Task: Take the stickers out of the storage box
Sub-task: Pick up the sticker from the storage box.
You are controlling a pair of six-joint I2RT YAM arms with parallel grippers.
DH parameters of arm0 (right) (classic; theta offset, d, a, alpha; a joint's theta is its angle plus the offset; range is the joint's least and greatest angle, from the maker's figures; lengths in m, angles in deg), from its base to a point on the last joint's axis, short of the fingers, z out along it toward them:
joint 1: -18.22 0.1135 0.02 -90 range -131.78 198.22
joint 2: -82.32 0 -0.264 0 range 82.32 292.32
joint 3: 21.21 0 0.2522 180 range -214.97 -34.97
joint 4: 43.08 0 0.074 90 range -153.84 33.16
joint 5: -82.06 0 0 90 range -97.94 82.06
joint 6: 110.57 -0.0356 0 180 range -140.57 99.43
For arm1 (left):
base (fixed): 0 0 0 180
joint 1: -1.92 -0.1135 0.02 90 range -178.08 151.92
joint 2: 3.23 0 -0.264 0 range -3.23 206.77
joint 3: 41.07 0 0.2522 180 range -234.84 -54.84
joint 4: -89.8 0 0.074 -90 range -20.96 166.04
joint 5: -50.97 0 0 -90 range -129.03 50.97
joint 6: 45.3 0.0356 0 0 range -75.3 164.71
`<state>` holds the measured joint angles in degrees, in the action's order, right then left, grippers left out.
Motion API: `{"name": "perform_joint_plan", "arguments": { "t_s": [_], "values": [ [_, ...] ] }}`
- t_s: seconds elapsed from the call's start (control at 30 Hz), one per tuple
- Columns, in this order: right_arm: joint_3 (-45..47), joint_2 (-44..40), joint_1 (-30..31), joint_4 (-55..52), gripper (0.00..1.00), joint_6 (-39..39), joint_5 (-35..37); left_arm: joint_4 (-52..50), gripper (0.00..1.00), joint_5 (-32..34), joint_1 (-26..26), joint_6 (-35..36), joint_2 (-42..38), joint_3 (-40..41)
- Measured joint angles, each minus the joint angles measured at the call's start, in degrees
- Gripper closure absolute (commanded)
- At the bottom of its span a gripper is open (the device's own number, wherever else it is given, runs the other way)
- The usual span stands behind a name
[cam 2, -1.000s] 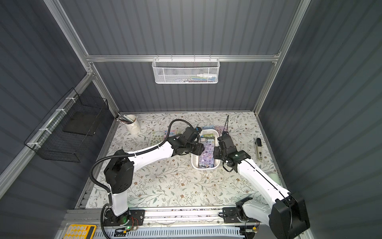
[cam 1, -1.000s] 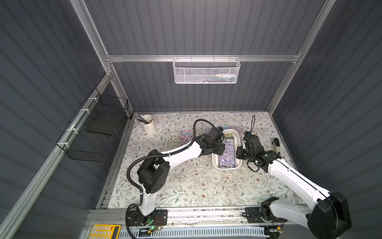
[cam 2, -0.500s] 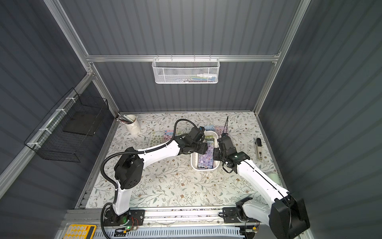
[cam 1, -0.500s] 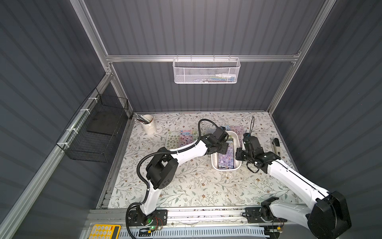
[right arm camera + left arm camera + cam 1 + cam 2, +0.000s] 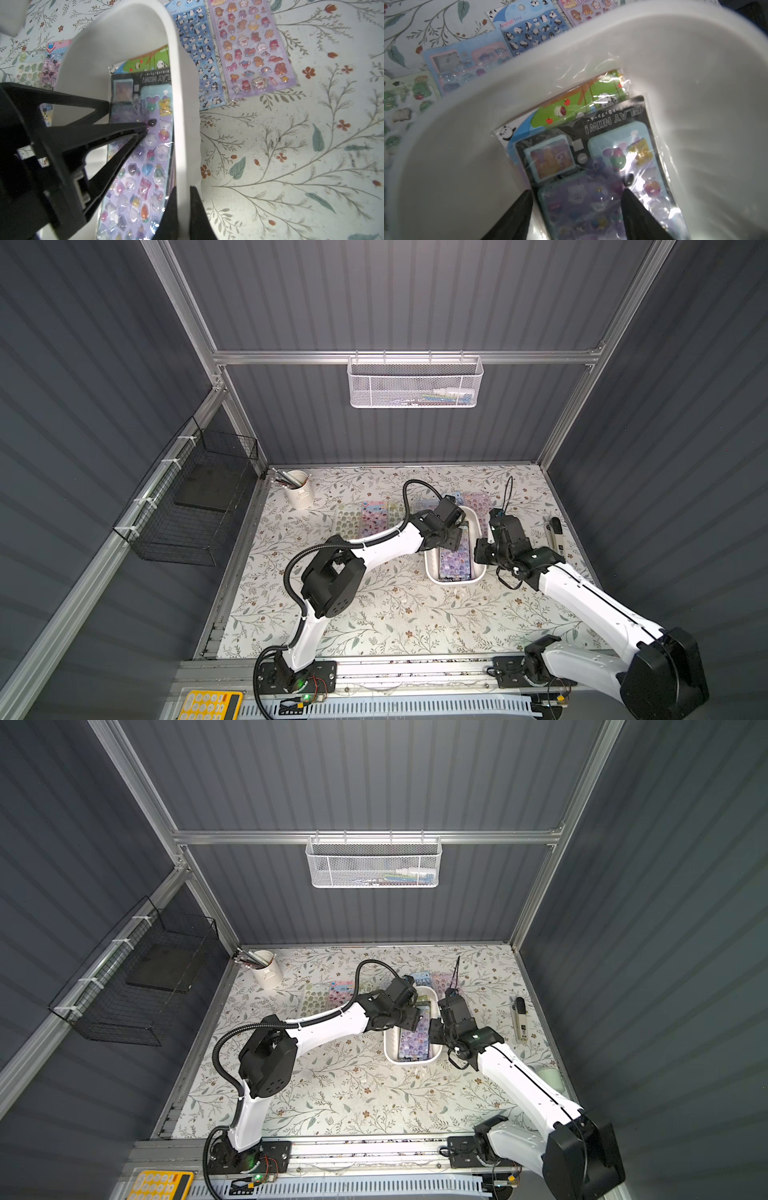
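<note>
The box (image 5: 128,27) is showing plain white, its top sheet (image 5: 141,176) gleaming purple with a black header. The penguin sheet (image 5: 199,54) is showing black-and-white birds on blue, and the tablecloth (image 5: 291,155) is carrying green leaves and rust flowers on cream.

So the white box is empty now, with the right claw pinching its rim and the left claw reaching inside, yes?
Not empty. The left wrist view shows a purple sticker sheet lying in the storage box, over a panda sheet. The rest holds: the right gripper pinches its rim and the open left gripper reaches inside.
</note>
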<state>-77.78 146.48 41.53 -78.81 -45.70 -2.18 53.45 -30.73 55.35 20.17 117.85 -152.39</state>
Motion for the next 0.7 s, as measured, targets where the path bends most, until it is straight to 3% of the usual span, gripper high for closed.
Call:
{"name": "perform_joint_plan", "arguments": {
  "t_s": [0.7],
  "values": [
    [3.08, -2.84, 0.11, 1.97, 0.93, -0.96, -0.87, -2.27, 0.34, 2.27, 1.03, -2.32, 0.33, -1.51]
  ]
}}
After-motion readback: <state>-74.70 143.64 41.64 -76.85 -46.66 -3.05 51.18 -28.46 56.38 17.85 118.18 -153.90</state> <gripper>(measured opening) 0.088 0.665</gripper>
